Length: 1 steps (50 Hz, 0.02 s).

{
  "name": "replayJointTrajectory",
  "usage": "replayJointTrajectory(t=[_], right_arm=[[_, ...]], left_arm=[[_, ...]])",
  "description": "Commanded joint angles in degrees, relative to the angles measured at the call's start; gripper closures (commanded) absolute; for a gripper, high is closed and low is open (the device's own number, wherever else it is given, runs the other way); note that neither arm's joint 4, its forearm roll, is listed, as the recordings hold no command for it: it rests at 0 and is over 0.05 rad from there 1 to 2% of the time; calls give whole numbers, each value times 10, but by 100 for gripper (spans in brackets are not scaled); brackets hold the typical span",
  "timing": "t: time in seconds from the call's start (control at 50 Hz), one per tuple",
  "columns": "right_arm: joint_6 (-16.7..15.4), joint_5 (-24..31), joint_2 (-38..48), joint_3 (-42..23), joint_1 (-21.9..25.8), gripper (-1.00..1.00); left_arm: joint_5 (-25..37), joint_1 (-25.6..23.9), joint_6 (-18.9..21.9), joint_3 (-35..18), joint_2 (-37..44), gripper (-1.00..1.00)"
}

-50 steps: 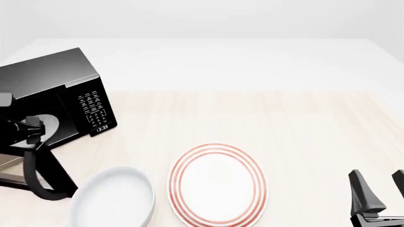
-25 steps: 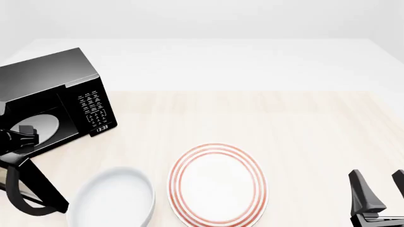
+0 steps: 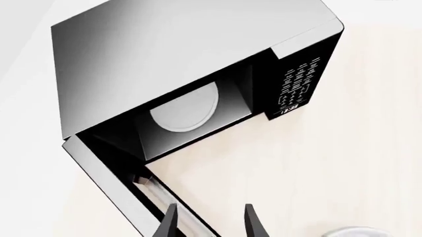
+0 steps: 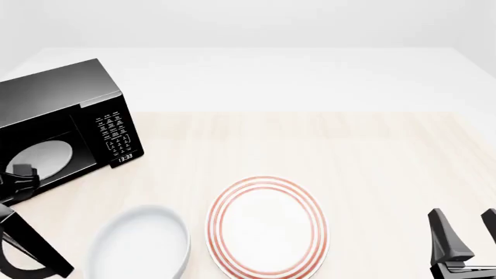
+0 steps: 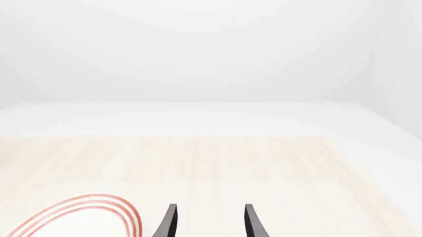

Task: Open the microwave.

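Note:
The microwave (image 4: 69, 104) is a glossy black box at the table's far left. Its door (image 4: 35, 244) is swung wide toward the near edge, baring the cavity and the white turntable (image 4: 43, 157). My left gripper (image 4: 22, 174) is at the left edge of the front view, by the door's free end. In the left wrist view the left gripper (image 3: 210, 207) is open. The door's bar handle (image 3: 158, 195) runs just beside one finger (image 3: 168, 222) and is not clamped. The right gripper (image 4: 463, 214) stands open and empty at the near right, far from the microwave.
A white bowl (image 4: 139, 241) lies near the front edge, close to the open door's tip. To its right lies a red-ringed white plate (image 4: 268, 181), whose rim (image 5: 99, 205) shows in the right wrist view. The keypad (image 4: 116, 133) faces the table's middle.
The door has swung further open, toward the near left corner. My left gripper moved left and nearer with it, showing more of the turntable. The right gripper stayed still.

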Motion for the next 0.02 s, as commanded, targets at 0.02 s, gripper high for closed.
replayJointTrajectory(t=[0.02], right_arm=[[0, 0, 0, 0, 0, -100]], left_arm=[[11, 7, 0, 17, -27, -100]])
